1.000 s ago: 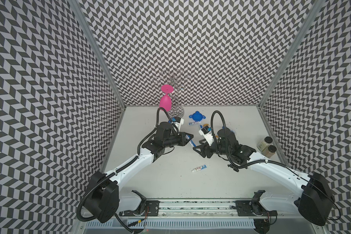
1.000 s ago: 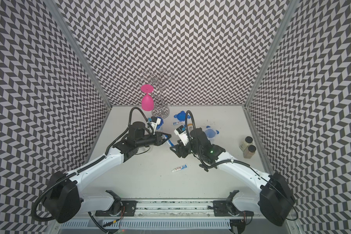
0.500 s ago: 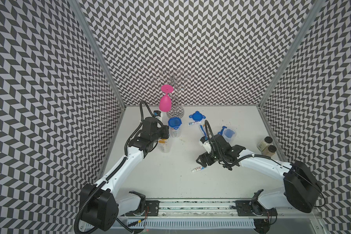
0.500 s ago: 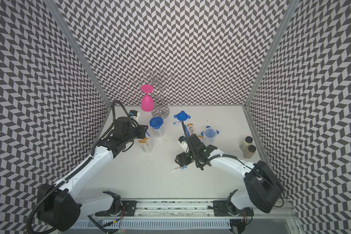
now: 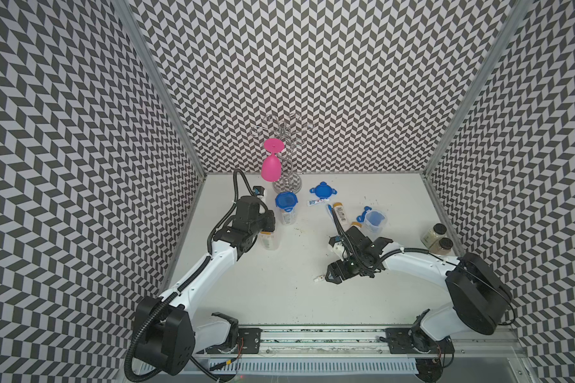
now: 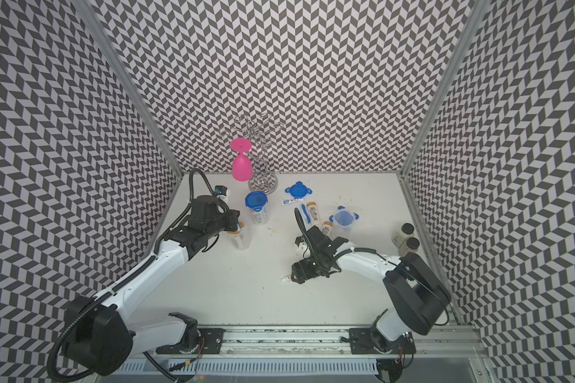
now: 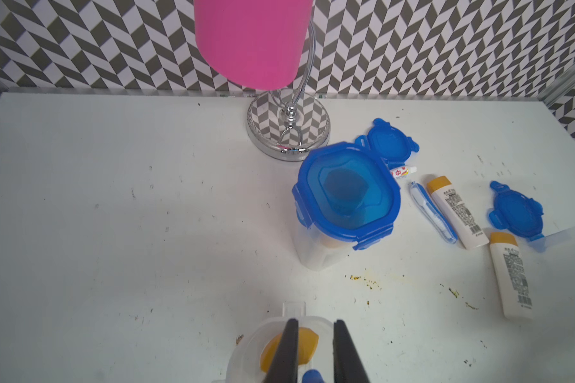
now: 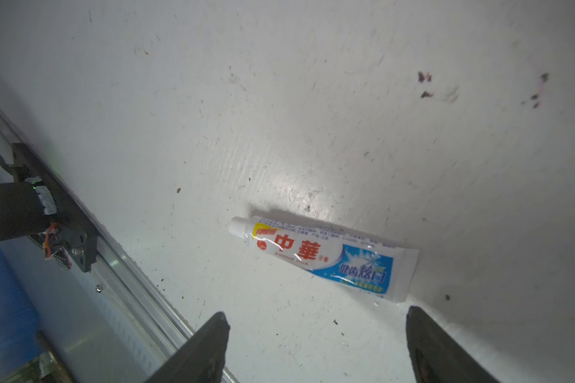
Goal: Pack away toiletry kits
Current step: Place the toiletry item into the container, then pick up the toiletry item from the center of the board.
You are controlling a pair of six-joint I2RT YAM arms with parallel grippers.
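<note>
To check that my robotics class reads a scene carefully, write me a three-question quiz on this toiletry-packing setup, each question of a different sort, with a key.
1. True or false: the right gripper is shut on the toothpaste tube beneath it.
2. What hangs upside down on the wire rack? A. pink goblet B. blue lid C. spice jar
3. Fill in: the open jar under the left gripper holds a bottle with a ___ cap.
Key: 1. False: its jaws stand open and the tube lies on the table. 2. A. 3. Yellow-orange.
</note>
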